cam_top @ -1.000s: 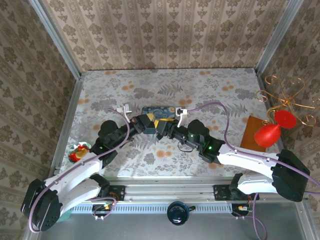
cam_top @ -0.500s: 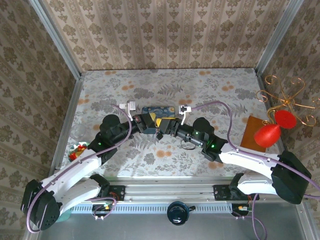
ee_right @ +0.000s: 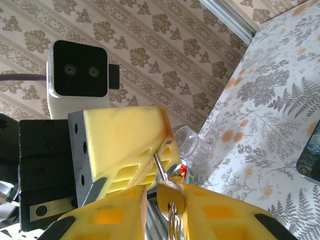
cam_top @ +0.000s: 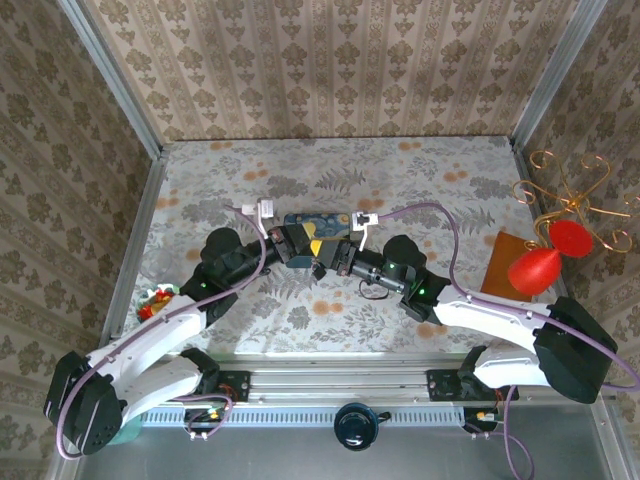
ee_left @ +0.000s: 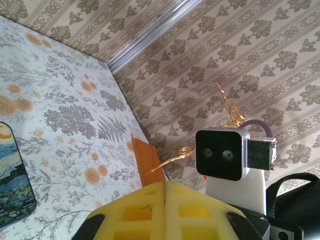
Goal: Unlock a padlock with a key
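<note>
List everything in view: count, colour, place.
table: one, floral cloth, walled in by patterned paper.
tin: one, blue with swirls, mid-table, just beyond the grippers.
key: one, brassy, on a metal ring, shaft pointing up to the left gripper's fingers.
board: one, orange-brown, right side of the table.
wire stand: one, gold, right edge.
red shapes: two, hanging on the stand.
cup: one, clear, on the table's left side.
left gripper: one, yellow fingers, shut.
right gripper: one, yellow fingers, either side of the key.
</note>
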Controlling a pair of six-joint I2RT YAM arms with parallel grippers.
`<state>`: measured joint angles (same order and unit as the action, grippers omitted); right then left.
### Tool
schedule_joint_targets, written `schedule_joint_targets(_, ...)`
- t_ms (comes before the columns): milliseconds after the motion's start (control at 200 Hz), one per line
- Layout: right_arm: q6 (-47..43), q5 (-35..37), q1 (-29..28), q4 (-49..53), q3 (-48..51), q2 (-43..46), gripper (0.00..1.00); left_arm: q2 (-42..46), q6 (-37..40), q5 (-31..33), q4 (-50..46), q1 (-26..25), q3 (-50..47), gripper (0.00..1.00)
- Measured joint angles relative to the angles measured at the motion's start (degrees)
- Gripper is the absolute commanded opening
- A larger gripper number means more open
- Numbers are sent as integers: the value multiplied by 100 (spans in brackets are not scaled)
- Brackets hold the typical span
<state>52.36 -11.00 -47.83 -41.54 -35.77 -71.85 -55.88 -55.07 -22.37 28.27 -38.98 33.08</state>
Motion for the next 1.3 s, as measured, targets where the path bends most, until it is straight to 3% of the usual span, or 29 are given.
schedule_joint_targets(295, 109, -2, 0, -267, 188, 52, 15, 0, -26, -7, 125, 0, 0, 0)
schedule_joint_targets(575, 149, 0, 24, -262, 225, 234, 21, 0, -66, -63, 313, 0, 0, 0)
schedule_joint_targets(990, 188, 0, 46, -361, 225, 243, 14, 0, -83, -76, 450, -37, 0, 0)
schedule_joint_targets(1300, 212, 0, 72, -442, 225, 269, 19, -2, -81, -33, 509, -118, 0, 0)
